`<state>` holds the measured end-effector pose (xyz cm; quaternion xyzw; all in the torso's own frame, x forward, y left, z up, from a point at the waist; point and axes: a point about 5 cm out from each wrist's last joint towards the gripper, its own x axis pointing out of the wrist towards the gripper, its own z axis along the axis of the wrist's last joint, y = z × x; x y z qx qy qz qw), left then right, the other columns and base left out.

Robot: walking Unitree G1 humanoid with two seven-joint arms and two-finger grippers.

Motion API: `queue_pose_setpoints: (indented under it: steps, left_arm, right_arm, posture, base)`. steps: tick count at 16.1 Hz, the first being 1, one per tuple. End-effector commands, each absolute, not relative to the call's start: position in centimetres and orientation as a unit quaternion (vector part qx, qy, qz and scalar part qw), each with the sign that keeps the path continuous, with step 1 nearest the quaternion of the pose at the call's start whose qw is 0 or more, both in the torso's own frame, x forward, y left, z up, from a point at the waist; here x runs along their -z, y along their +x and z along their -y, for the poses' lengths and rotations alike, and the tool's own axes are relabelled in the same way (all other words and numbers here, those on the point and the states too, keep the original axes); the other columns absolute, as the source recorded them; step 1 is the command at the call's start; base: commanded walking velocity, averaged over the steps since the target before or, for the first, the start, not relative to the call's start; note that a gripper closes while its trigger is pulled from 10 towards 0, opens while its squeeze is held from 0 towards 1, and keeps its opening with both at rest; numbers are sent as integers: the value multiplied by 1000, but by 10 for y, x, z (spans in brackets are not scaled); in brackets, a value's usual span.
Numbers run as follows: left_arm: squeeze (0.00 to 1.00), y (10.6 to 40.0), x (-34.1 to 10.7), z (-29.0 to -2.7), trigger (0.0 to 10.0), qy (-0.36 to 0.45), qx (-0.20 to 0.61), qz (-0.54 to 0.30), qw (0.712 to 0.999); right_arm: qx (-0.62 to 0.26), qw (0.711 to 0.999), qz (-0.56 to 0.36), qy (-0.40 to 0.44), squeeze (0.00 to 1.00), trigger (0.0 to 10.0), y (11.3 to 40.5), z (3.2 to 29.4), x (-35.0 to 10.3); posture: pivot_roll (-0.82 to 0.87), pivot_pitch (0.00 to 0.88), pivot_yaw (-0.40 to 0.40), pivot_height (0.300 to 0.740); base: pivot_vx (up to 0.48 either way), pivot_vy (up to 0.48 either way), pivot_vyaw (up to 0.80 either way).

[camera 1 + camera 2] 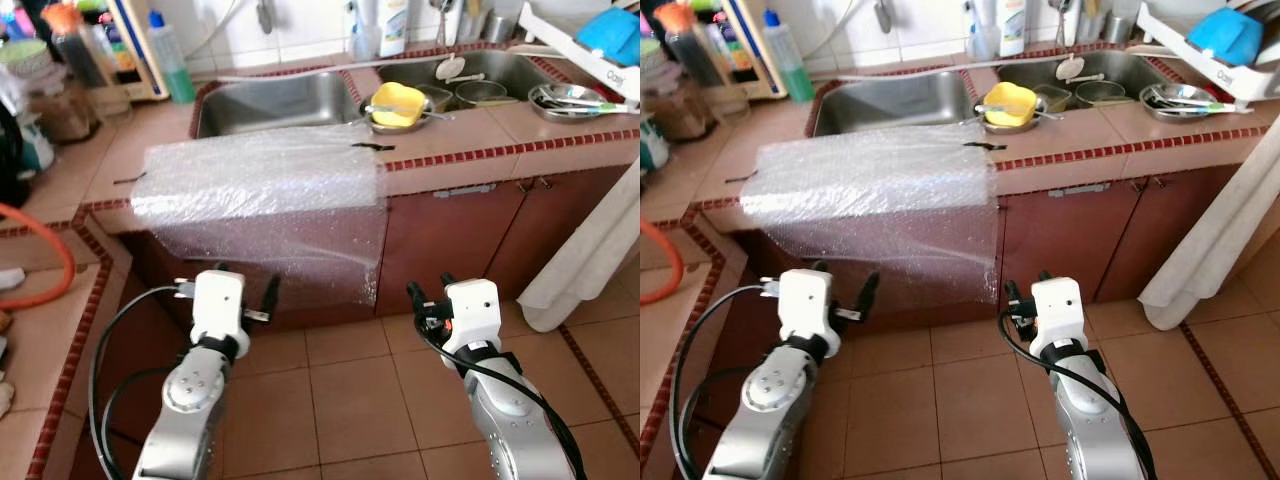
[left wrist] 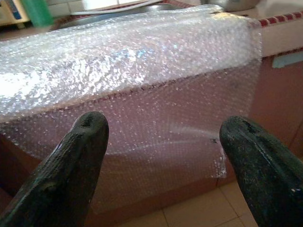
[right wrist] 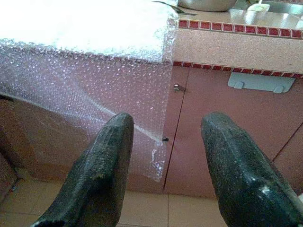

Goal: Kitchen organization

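A clear sheet of bubble wrap (image 1: pixel 262 190) lies on the tiled counter (image 1: pixel 455 135) in front of the left sink (image 1: pixel 270 102). Its lower half hangs over the edge, down the brown cabinet front. Both arms are held low before the cabinet, short of the sheet. My left gripper (image 1: pixel 230 286) is open, and in its wrist view (image 2: pixel 165 156) the hanging sheet (image 2: pixel 156 118) shows between the two black fingers. My right gripper (image 1: pixel 432 293) is open too, facing the sheet's lower right corner (image 3: pixel 158 163) and the cabinet door (image 3: pixel 222 137). Neither gripper holds anything.
A yellow bowl (image 1: pixel 398 103) sits in a metal pan between the sinks, and dishes fill the right sink (image 1: pixel 480 85). A green bottle (image 1: pixel 172 62) stands at the back left. An orange hose (image 1: pixel 45 265) curls on the left counter. A white cloth (image 1: pixel 590 255) hangs at right. Tiled floor (image 1: pixel 350 400) lies below.
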<state>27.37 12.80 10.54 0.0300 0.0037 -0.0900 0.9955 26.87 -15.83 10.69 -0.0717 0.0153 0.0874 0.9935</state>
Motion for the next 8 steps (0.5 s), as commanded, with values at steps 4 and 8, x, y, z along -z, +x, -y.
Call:
queue_pose_setpoints:
  steps: [4,8]
  left_arm:
    - [0,273,-109,-130,10000,35,92,8,995]
    - [0,273,-108,-129,10000,36,97,7,995]
  right_arm:
    - [-87,994,-4,-72,0,10000,268,157,-111]
    - [-87,994,-3,-74,0,10000,268,157,-112]
  posture:
    - [-211,113,105,740]
    - [-211,113,102,740]
  base:
    - [66,0,0]
    - [283,0,0]
